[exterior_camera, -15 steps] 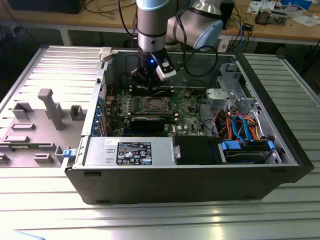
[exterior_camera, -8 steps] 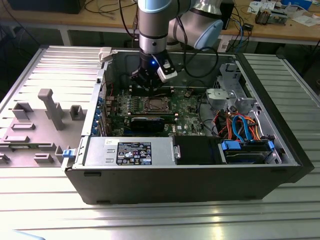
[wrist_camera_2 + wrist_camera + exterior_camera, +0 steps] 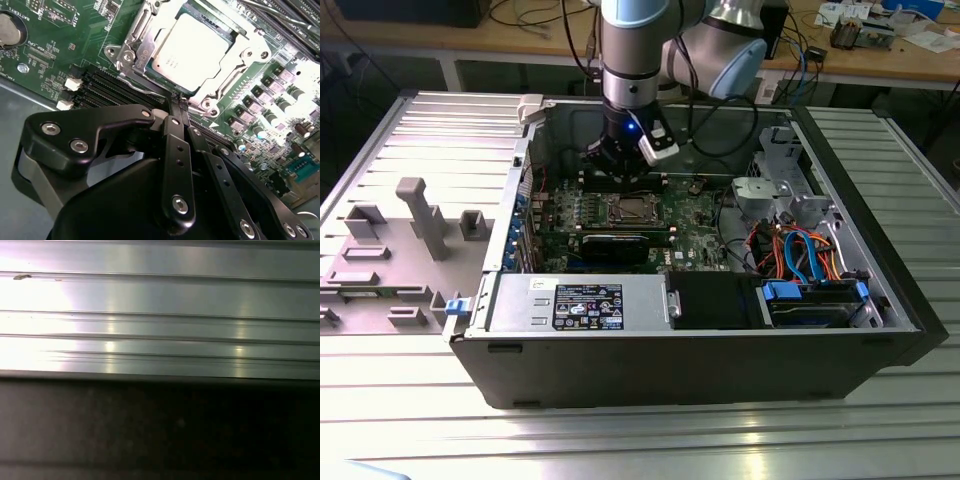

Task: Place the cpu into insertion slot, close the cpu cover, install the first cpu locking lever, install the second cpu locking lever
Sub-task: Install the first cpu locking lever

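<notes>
The cpu, a pale silvery square chip, lies in the insertion slot on the green motherboard inside the open computer case. The cpu cover, a silver frame, lies flat around the chip. A thin metal lever runs along the socket edge nearest the gripper. In the second wrist view my gripper has its black fingers pressed together, shut, with the tips at the socket's rim beside that lever. I cannot tell whether the tips pinch anything. In the exterior view the gripper hangs just behind the socket.
Long black memory slots lie between the gripper and the socket. A black expansion card, a power supply and a drive bay with blue cables fill the case. Grey fixtures stand at the exterior view's left.
</notes>
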`<state>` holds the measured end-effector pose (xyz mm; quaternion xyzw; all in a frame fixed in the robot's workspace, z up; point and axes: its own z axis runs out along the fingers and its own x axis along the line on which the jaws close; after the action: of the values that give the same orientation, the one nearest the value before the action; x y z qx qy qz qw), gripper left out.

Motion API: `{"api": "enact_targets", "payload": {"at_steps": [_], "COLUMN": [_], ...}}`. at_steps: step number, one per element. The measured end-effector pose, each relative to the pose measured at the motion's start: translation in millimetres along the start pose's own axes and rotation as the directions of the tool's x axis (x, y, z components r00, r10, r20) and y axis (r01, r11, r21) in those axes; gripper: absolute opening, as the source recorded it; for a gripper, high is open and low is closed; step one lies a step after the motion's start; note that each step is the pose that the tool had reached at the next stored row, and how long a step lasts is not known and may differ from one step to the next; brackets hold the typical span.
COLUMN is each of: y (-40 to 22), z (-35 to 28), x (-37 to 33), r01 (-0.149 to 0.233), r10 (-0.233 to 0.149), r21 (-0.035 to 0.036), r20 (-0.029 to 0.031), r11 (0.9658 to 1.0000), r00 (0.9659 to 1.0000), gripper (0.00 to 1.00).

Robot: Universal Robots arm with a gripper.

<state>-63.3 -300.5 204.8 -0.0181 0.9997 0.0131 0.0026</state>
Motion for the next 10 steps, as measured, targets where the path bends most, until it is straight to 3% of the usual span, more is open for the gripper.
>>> {"api": "enact_targets", "payload": {"at_steps": [10], "y": [-0.4], "z": [0.3], "x": [-12.5], "r01": [0.0], "r10": [0.0], "r21": [0.0], "r20": [0.0], "r11": [1.0], "r00": [1.0], "gripper": [0.11]}}
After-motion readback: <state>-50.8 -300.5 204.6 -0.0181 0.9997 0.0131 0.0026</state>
